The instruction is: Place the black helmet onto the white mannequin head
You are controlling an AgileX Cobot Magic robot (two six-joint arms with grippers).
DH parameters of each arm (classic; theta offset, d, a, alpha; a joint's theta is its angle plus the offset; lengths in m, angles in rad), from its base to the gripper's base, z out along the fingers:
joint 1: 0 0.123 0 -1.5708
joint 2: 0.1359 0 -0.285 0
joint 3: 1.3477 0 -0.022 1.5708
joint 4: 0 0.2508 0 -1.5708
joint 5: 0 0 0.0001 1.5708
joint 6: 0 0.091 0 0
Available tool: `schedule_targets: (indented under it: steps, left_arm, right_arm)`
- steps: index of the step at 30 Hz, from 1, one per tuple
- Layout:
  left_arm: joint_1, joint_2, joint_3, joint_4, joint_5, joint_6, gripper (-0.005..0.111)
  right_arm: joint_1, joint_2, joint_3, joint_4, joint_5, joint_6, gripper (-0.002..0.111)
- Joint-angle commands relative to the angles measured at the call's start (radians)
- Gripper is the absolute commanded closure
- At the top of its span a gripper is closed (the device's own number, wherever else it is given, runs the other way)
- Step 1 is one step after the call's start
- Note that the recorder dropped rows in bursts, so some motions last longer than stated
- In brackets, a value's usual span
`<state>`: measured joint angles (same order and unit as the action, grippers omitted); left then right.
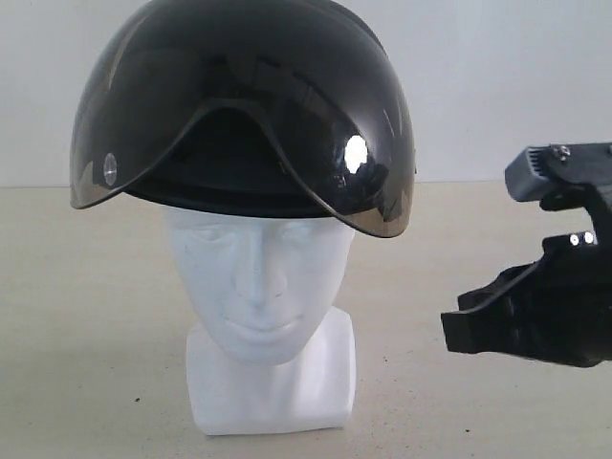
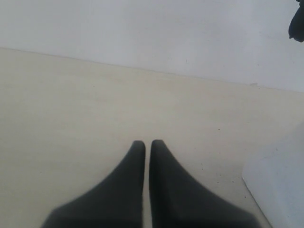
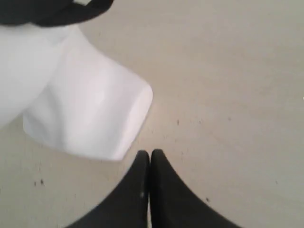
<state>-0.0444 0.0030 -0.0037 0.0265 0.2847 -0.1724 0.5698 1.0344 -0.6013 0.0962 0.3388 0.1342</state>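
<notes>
black helmet [image 1: 239, 96] is on the white mannequin head [image 1: 258, 277], centre-left of scene. Sits slightly skewed, rim lower on the right. Smoky visor [image 1: 325, 163] wraps the front; face is visible below it. Small round silver stud [image 1: 110, 169] at the visor's left end. Head is upright on its blocky base [image 1: 273, 397], on the beige table [image 1: 86, 335].

R gripper [image 3: 150, 154]: jaws pressed together, nothing held. It's right of the head, low, tips aimed at the base, just beside it, not touching.

L gripper [image 2: 147, 143]: jaws together w/ hairline slit, nothing between, over bare table. White block corner [image 2: 280, 190] in its cam.
</notes>
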Motion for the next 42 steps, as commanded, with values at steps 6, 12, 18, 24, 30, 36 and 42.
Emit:
schedule_targets:
  steps: [6,12,18,24,30,36,42]
  left_arm:
    - [0.000,-0.003,0.004,-0.007,0.001,0.003,0.102]
    - [0.000,-0.003,0.004,-0.007,0.001,0.003,0.102]
    - [0.000,-0.003,0.004,-0.007,0.001,0.003,0.102]
    - [0.000,-0.003,0.004,0.002,0.001,0.013,0.102]
    - [0.000,-0.003,0.004,0.260,-0.024,0.161,0.102]
    - [0.000,-0.003,0.004,0.706,-0.224,0.172,0.102]
    - [0.000,-0.003,0.004,0.884,-0.429,0.172,0.102]
  right_arm:
    - [-0.003,0.007,-0.375,-0.114,0.726,-0.053,0.108]
    - [-0.003,-0.036,-0.388,-0.158,0.720,-0.053,0.108]
    - [-0.003,-0.091,-0.388,-0.148,0.660,-0.055,0.108]
    - [-0.003,-0.242,-0.388,-0.152,0.658,-0.038,0.108]
    - [-0.003,-0.356,-0.388,-0.157,0.659,-0.021,0.108]
    - [-0.003,-0.385,-0.390,-0.153,0.662,0.013,0.108]
    - [-0.003,-0.383,-0.451,-0.155,0.648,0.010,0.108]
